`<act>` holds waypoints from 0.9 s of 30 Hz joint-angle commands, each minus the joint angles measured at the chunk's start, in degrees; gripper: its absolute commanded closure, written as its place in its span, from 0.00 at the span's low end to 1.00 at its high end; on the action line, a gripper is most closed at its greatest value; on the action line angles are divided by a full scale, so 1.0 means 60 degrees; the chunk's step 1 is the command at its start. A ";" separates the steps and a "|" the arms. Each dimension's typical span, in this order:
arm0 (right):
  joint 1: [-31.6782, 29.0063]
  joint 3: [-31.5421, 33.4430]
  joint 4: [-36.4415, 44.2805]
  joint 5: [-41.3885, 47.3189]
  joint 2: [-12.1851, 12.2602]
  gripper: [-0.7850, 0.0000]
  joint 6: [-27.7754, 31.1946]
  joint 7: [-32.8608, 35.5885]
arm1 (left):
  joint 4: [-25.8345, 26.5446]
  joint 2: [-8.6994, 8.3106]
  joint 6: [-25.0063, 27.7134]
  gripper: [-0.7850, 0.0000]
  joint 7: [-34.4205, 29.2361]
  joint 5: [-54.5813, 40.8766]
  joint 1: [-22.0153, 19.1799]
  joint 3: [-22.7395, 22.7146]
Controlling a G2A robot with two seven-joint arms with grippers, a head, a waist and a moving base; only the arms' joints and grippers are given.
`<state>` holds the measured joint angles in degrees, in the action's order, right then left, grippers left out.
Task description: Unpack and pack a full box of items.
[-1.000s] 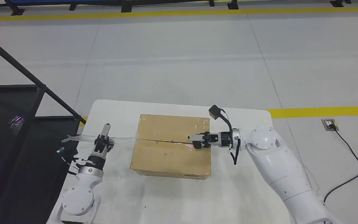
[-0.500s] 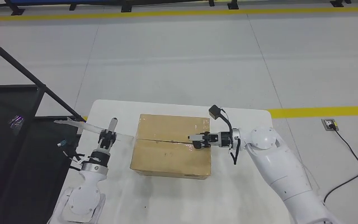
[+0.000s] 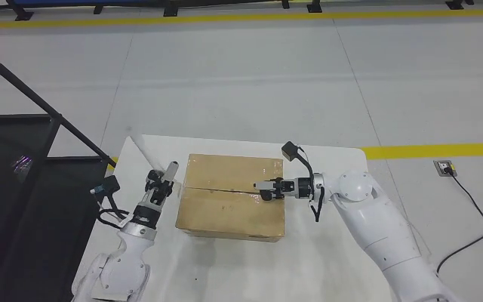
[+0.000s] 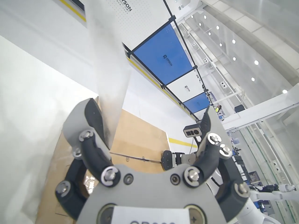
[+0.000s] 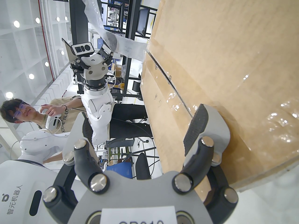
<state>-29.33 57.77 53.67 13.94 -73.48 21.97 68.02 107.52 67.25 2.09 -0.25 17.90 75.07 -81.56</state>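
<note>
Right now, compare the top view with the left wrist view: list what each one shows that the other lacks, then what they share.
Top view only: the whole white table and the full outline of the box. Left wrist view only: its own fingers spread apart, the clear tape strip lying against one pad, and blue wall panels. Both: the box top, the tape strip running up from the left gripper, and the right gripper at the box's seam.

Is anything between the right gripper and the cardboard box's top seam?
Nothing visible. The right gripper, jaws open, sits at the seam atop the brown cardboard box. The clear plastic tape strip is lifted away at the box's left end, at the left gripper.
</note>
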 commanded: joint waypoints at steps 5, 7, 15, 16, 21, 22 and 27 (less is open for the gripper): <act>0.0000 0.0000 0.0000 0.0000 0.0000 0.00 0.0000 0.0000 | -0.0038 0.0065 -0.0113 0.00 -0.0111 0.0332 -0.0181 0.0347; 0.0000 0.0000 0.0000 0.0000 0.0000 0.00 0.0000 0.0000 | -0.0099 0.0086 -0.0156 0.00 -0.0179 0.0404 -0.0261 0.0445; 0.0000 0.0000 0.0000 0.0000 0.0000 0.00 0.0000 0.0000 | -0.0376 0.0165 -0.0235 0.00 -0.0519 0.0637 -0.0631 0.0798; 0.0000 0.0000 0.0000 0.0000 0.0000 0.00 0.0000 0.0000 | -0.0401 0.0169 -0.0218 0.00 -0.0637 0.0680 -0.0655 0.0842; 0.0000 0.0000 0.0000 0.0000 0.0000 0.00 0.0000 0.0000 | -0.0393 0.0192 -0.0101 0.00 -0.0762 0.0915 -0.0636 0.0950; 0.0000 0.0000 0.0000 0.0000 0.0000 0.00 0.0000 0.0000 | -0.0342 0.0197 -0.0074 0.00 -0.0703 0.0859 -0.0573 0.0908; 0.0000 0.0000 0.0000 0.0000 0.0000 0.00 0.0000 0.0000 | 0.0021 0.0167 0.0094 0.00 -0.0386 -0.0379 0.0131 -0.0172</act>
<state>-29.33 57.77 53.67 13.94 -73.48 21.97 68.02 107.28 68.35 2.41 -2.66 18.04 74.59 -80.32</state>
